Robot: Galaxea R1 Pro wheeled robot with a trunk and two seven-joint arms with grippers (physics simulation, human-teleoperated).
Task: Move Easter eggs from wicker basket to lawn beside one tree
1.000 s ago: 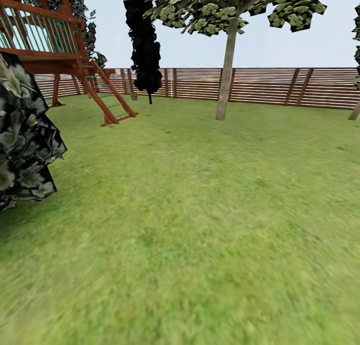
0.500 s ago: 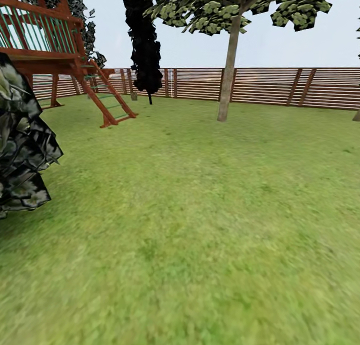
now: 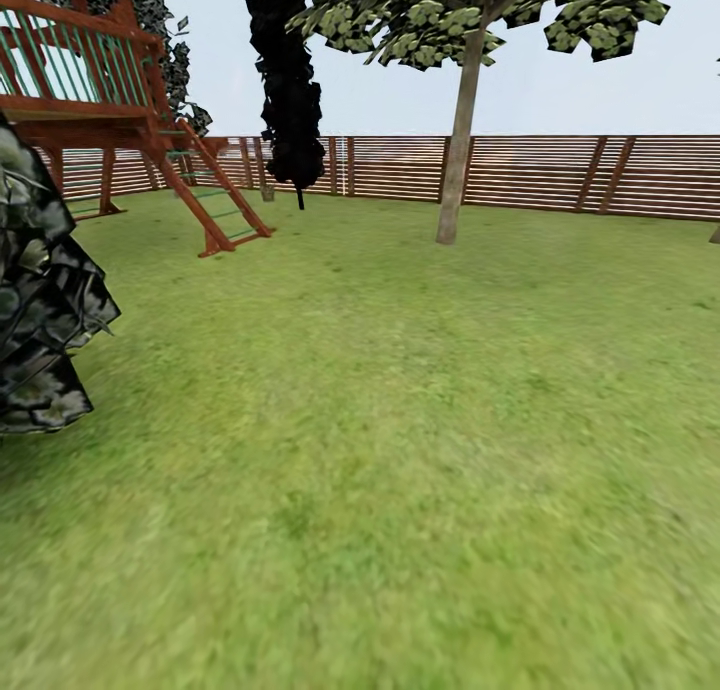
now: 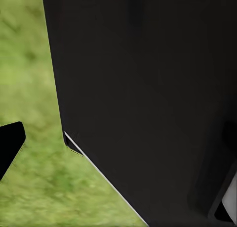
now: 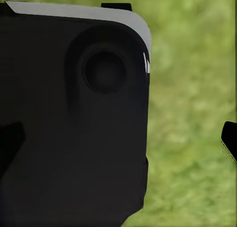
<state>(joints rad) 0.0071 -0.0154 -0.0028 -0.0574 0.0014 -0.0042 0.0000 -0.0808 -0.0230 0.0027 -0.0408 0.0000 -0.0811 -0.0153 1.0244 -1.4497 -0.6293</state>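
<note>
One pale-trunked tree (image 3: 459,140) on lawn (image 3: 400,420); fence (image 3: 600,175) behind

Black robot body (image 4: 148,98) close — lawn (image 4: 29,79) beside it

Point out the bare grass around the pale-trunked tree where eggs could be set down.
Open green lawn runs from the foreground to the foot of the pale grey-trunked tree, bare on every visible side. It is tighter by the red-brown wooden play structure, the thin black-stemmed tree and the dark leafy bush.
</note>
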